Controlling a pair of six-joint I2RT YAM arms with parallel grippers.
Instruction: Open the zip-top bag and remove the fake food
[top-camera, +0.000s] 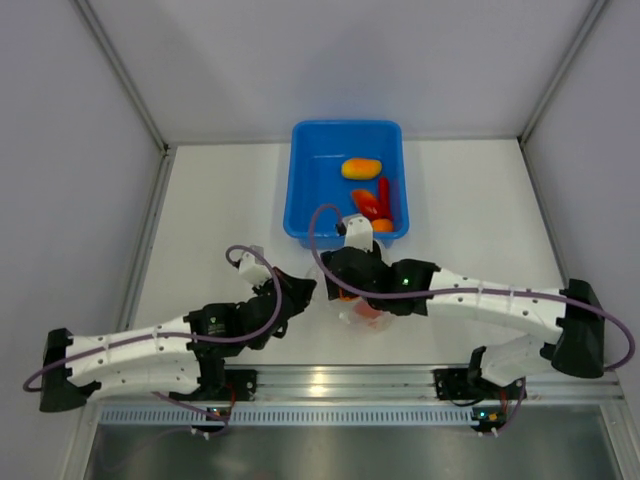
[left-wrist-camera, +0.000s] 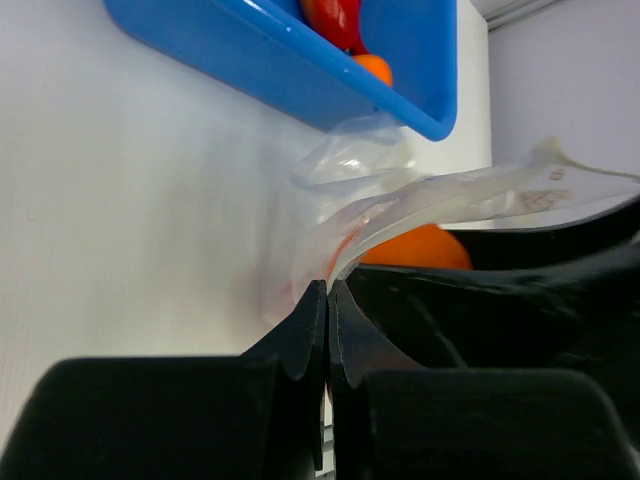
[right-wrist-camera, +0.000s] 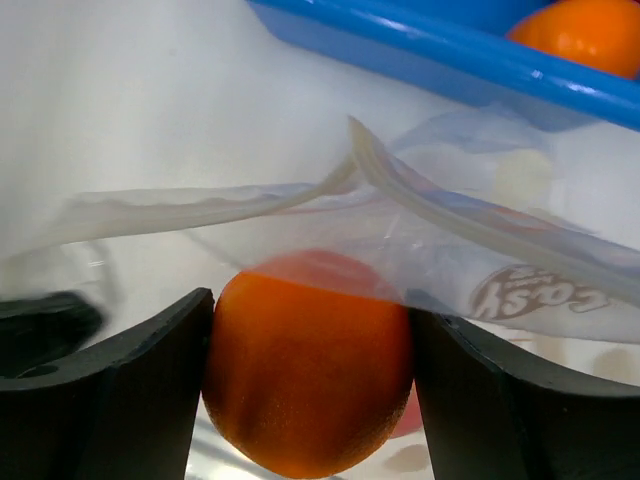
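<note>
Locate bag (right-wrist-camera: 500, 250) just beside near wall of tub (top-camera: 318, 185), over table (top-camera: 200, 220), between both grippers. Treat as thin, soft, crinkly, slippery film; take hold at stiffer zip rim. Note left gripper (left-wrist-camera: 327, 300) fingers pressed together on one rim edge, right gripper (right-wrist-camera: 310, 335) fingers clamped either side of orange fruit (right-wrist-camera: 300, 410) inside open mouth. Expect fruit light, hard, glossy, likely to slip. Count one bag, one tub, at least three pieces (top-camera: 361, 168) in tub, one reddish piece (right-wrist-camera: 310, 265) behind gripped fruit.

The top view looks down on the whole bench (top-camera: 200, 220) from above its near edge. Both wrist views sit low and close, sharing the zip-top bag (left-wrist-camera: 350, 175) (right-wrist-camera: 450, 230) and blue tub (left-wrist-camera: 250, 70) (right-wrist-camera: 450, 50).
</note>
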